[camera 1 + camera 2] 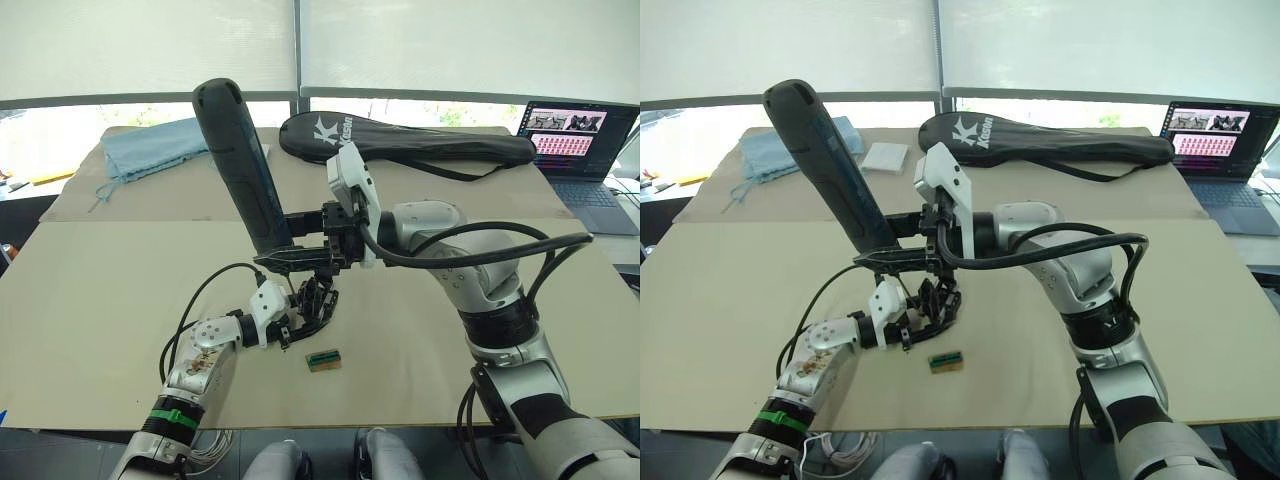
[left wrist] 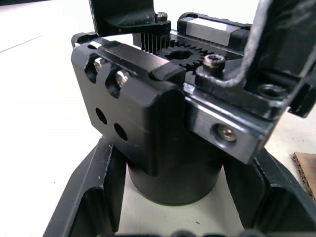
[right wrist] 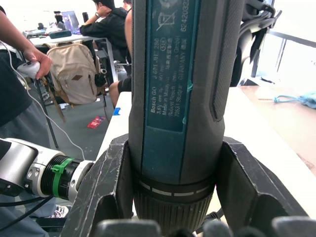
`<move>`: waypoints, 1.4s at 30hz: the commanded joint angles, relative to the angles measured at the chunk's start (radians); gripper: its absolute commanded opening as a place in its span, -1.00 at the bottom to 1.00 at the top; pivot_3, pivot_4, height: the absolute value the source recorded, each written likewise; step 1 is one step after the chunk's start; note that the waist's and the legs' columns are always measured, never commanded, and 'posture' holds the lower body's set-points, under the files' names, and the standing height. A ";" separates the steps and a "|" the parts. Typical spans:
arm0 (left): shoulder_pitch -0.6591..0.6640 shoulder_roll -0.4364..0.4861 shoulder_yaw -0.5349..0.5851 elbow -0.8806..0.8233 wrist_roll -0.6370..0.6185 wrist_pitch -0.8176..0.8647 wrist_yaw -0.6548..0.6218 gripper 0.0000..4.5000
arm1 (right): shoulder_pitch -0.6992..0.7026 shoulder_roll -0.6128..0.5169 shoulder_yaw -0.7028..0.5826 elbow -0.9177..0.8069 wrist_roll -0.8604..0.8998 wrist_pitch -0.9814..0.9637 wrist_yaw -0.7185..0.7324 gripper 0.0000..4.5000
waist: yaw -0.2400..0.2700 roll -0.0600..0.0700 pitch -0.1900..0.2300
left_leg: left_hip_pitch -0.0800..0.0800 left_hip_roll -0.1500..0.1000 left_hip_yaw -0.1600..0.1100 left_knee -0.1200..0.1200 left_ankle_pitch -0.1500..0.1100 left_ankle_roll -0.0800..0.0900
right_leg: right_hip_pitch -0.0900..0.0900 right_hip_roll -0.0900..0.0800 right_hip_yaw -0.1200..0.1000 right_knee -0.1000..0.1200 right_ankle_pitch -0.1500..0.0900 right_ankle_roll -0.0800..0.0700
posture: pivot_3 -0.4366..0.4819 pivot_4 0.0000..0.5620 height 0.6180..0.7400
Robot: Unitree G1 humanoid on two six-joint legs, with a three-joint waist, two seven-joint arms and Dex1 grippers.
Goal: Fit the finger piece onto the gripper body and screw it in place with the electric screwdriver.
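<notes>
The gripper body (image 1: 313, 303), a chunky black block on a round base, stands on the table with my left gripper (image 1: 292, 326) shut around its base (image 2: 173, 182). Black pointed parts rise from its top (image 2: 129, 14); I cannot tell which of them is the finger piece. My right gripper (image 1: 287, 256) is shut on the electric screwdriver (image 1: 238, 165), a thick dark blue-black tool (image 3: 173, 74). The tool leans up and to the left, and its lower end points down at the gripper body. The bit itself is hidden among the black parts.
A small tan-and-green block (image 1: 323, 360) lies just this side of my left gripper. At the back of the table lie a black racket bag (image 1: 400, 140), a blue cloth (image 1: 155, 148) and a white pad (image 1: 885, 155). A laptop (image 1: 580, 140) stands far right. People sit off to the left.
</notes>
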 commanded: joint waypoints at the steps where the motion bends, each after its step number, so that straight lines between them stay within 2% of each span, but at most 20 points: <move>1: 0.020 -0.003 -0.034 0.027 0.025 0.048 0.005 0.03 | -0.051 0.003 -0.019 -0.021 0.002 -0.010 0.000 -0.15 | 0.000 0.000 0.000 | 0.000 0.000 0.000 0.000 0.000 0.000 | 0.000 0.000 0.000 0.000 0.000 0.000 | -0.05 -0.47 1.00; 42: 0.036 -0.005 -0.035 0.017 0.024 0.054 0.010 0.03 | -0.038 0.002 0.007 -0.007 -0.031 -0.007 0.000 -0.15 | 0.000 0.000 0.000 | 0.000 0.000 0.000 0.000 0.000 -0.001 | 0.000 0.000 -0.003 0.000 0.000 0.000 | -0.05 -0.47 1.00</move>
